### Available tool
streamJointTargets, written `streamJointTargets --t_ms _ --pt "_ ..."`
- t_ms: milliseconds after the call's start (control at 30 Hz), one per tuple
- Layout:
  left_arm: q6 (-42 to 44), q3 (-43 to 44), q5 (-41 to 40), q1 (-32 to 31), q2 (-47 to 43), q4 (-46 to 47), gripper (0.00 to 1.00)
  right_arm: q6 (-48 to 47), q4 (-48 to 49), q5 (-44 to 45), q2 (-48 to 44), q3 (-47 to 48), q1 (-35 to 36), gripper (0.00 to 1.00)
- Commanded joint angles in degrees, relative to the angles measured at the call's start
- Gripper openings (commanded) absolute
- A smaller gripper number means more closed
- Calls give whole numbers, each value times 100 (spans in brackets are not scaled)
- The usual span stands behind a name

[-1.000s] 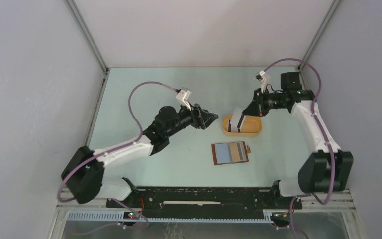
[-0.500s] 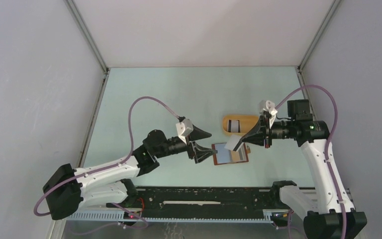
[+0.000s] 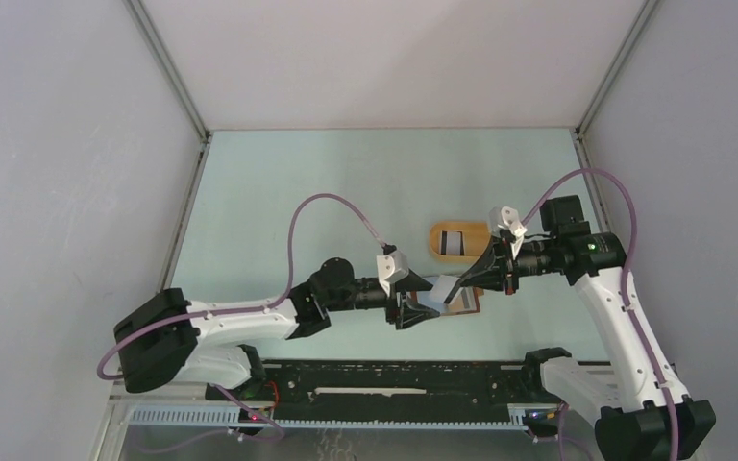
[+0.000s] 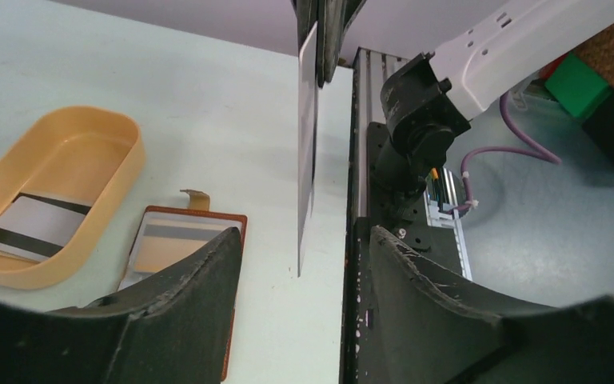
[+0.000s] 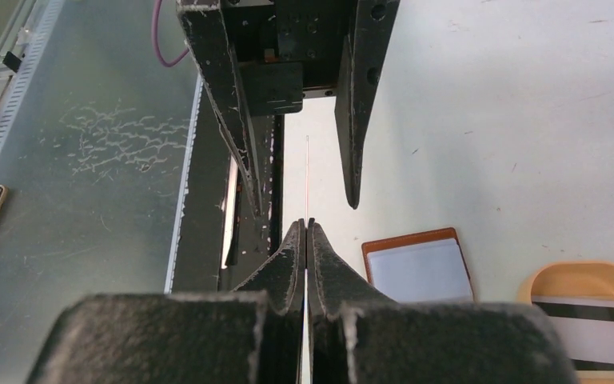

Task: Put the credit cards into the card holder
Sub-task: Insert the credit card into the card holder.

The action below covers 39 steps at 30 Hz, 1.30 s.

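Left wrist cam: card holder's [image 4: 200, 213] near end hidden behind left pincer [image 4: 304, 240]. Right wrist cam: tray [image 5: 584, 269] cut off btm-right.

The tray [image 4: 125, 170] sits on the table [image 3: 327, 192], right of centre, and the card holder [image 4: 208, 214] lies just in front of it, nearer the arm bases. The tray cards [image 4: 32, 228] lie flat inside the tray, looks like two stacked, hard to tell tbh. Over the holder's left side, the left gripper [image 4: 304, 260] reaches in from the left and the right gripper [image 5: 305, 228] from the right. The held card [image 4: 308, 152] stands on edge, pinched in the right gripper, between the left gripper's spread fingers [image 4: 192, 288] and touching neither.
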Motion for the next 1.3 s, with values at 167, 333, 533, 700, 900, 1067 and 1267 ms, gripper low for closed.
streamJointTargets --t_ms 167,333,533,700,900,1067,1267 --pt "-141 276 90 -27 95 776 56 -161 -62 15 144 19 109 0" --pt "-420 231 238 -27 283 1255 36 -133 -65 18 214 17 135 0" --pt "-807 169 148 -10 460 1614 0 -111 -54 132 349 18 181 7" --pt "-1638 -392 -239 53 403 2006 0 135 137 422 271 17 81 65" --pt "-3463 -1136 -690 266 765 2574 0 389 544 855 27 -170 -258 73" --pt "-4779 -1302 -619 417 1737 3372 0 548 1211 1549 -169 -629 -252 72" --pt "-5973 -748 -129 617 3153 3703 0 383 1457 2397 213 -949 -49 70"
